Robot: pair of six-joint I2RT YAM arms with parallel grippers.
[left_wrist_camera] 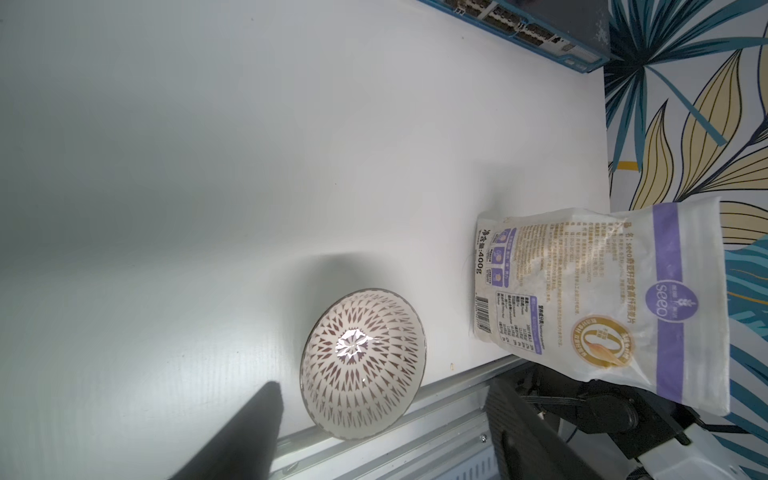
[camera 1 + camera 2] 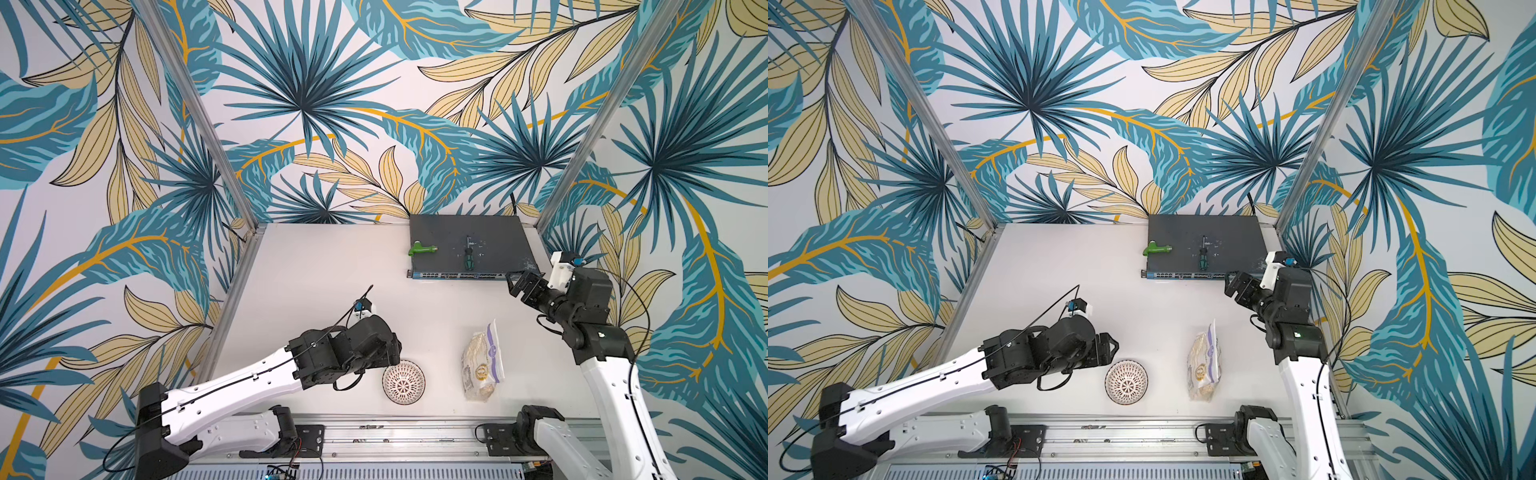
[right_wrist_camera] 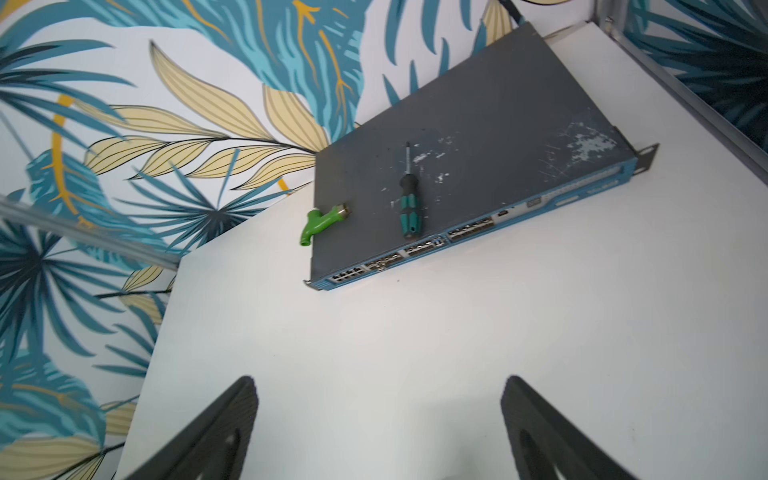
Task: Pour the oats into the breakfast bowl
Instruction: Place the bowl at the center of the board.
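The breakfast bowl [image 2: 404, 382] [image 2: 1126, 382] stands on the white table near its front edge, and its dark radial pattern shows inside. In the left wrist view the bowl [image 1: 363, 365] lies just ahead of my left gripper [image 1: 384, 386], seen between its spread fingers [image 1: 257, 432]. My left gripper [image 2: 394, 347] [image 2: 1111, 347] is open, higher than the bowl's back-left rim. The oats pouch [image 2: 482, 361] [image 2: 1203, 361] [image 1: 602, 299] rests to the bowl's right, untouched. My right gripper [image 2: 519, 286] [image 2: 1235, 286] [image 3: 380, 386] hangs open and empty further back.
A dark network switch [image 2: 469, 245] [image 3: 478, 166] lies at the back right, with a green-handled screwdriver [image 2: 468, 259] [image 3: 409, 208] and a green fitting [image 2: 422, 249] [image 3: 322, 220] on it. An aluminium rail [image 2: 415, 432] runs along the table's front edge. Patterned walls enclose the table.
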